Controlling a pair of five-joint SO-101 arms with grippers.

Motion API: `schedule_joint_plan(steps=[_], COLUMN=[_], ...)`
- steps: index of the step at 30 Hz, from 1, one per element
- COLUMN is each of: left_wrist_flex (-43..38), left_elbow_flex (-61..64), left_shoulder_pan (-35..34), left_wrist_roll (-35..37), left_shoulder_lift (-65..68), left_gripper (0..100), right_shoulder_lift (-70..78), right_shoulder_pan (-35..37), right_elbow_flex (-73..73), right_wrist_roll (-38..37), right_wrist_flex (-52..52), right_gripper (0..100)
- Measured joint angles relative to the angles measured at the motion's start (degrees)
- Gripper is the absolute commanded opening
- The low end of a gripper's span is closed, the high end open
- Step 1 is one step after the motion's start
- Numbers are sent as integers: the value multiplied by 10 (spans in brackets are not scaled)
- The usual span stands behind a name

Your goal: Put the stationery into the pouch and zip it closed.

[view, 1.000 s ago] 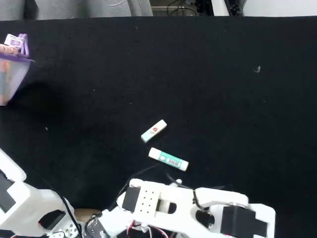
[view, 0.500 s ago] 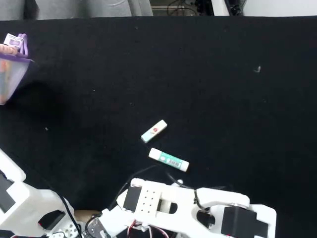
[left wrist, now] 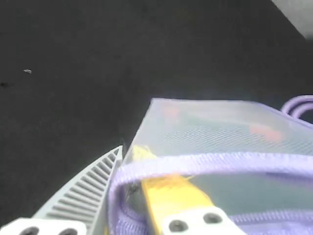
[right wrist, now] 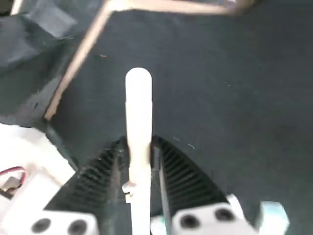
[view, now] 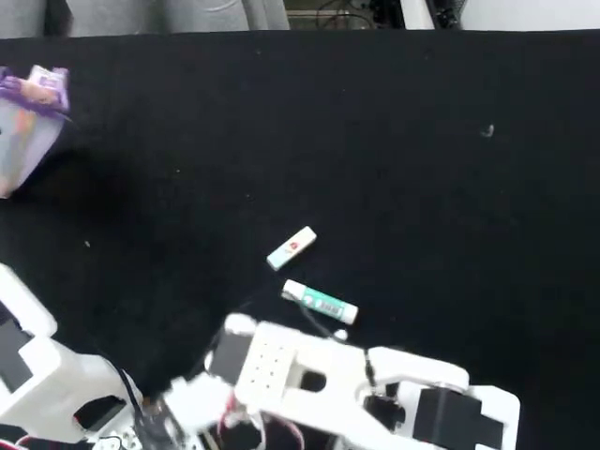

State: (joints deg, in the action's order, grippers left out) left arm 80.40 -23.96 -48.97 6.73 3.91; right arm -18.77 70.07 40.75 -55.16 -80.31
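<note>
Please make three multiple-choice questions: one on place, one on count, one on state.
1. In the high view, the translucent purple-edged pouch is at: A) the left edge B) the centre C) the right edge
2. White pieces lying on the black table: A) one B) two C) four
3. The right gripper is: A) open B) shut on a white stick C) shut on the pouch
Answers: 1A, it sits far left; 2B, a red-marked block and a green-labelled tube; 3B, it clamps the stick.

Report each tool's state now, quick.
Left tool: closed on the rim of the translucent purple-trimmed mesh pouch.
Right tool: closed on a white cylindrical plastic stick.
</note>
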Motion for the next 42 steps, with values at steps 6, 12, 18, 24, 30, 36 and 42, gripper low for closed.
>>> schedule_joint_plan(steps=[6, 12, 18, 24, 30, 36, 42], left_wrist_flex=[80, 128, 137, 158, 195, 205, 205], left_elbow_flex=[-58, -83, -83, -83, -99, -97, -29], left_shoulder_pan=[50, 77, 98, 148, 244, 318, 393], left_wrist_roll=[-2, -2, -3, -4, -1, 11, 25], left_shoulder_lift=[11, 14, 14, 14, 8, -71, -164], left_gripper=[28, 28, 28, 28, 28, 28, 28], right_shoulder_lift=[1, -23, -98, -161, -217, -240, -240], right_shoulder_pan=[-146, -280, -339, -342, -343, -394, -423], right_elbow_flex=[-129, -251, -300, -303, -303, -303, -303], right_wrist_roll=[-2, -2, -32, -41, -25, 75, 167], right_wrist_flex=[-84, -125, -133, -73, 74, 232, 317], right_gripper=[11, 11, 11, 11, 11, 11, 11])
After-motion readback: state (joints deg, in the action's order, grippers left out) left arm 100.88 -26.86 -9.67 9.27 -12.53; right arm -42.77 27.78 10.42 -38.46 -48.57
